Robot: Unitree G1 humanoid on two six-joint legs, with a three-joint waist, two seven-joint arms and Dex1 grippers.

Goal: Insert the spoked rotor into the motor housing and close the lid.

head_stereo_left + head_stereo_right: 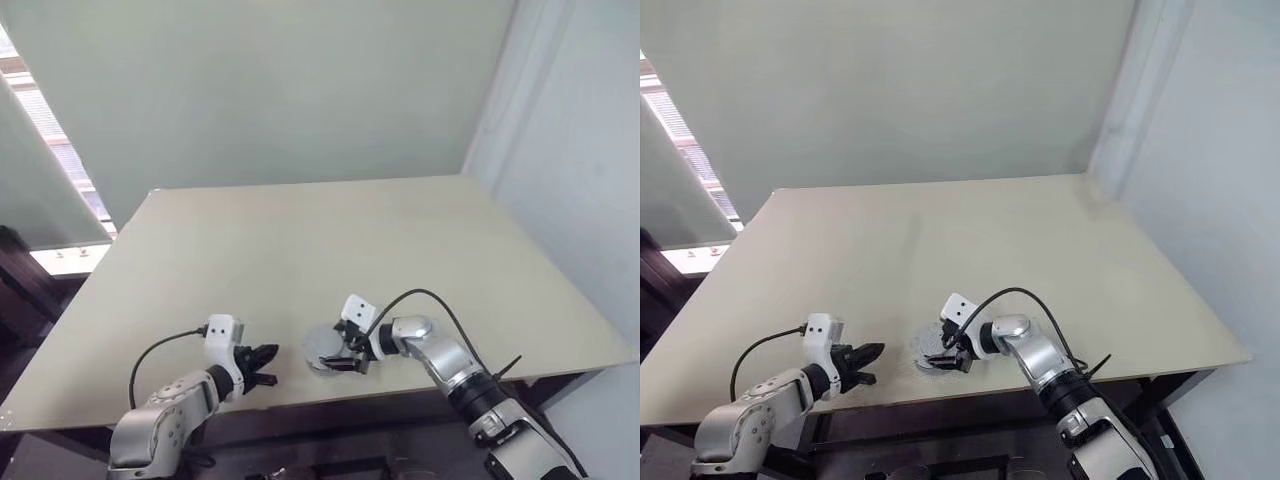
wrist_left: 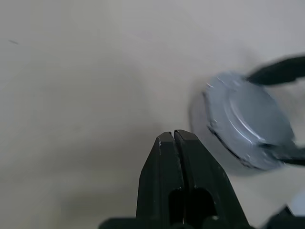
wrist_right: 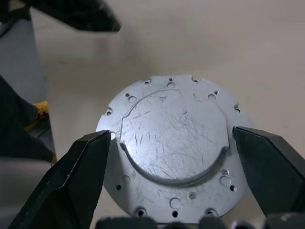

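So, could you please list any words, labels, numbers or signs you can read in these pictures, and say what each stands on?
None can be read. The gray metal disc between the right gripper's fingers bears only scratches, screw heads and holes. The table and the shut left gripper carry no lettering.

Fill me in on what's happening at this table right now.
A two-armed robot is working at the near edge of a beige table. Its right gripper has its fingers spread wide on either side of a round gray metal disc, a scratched plate with small holes round its rim; whether they press on it or just flank it is hard to tell. The left gripper is shut, holds nothing and sits apart from the disc, on the robot's left of it.
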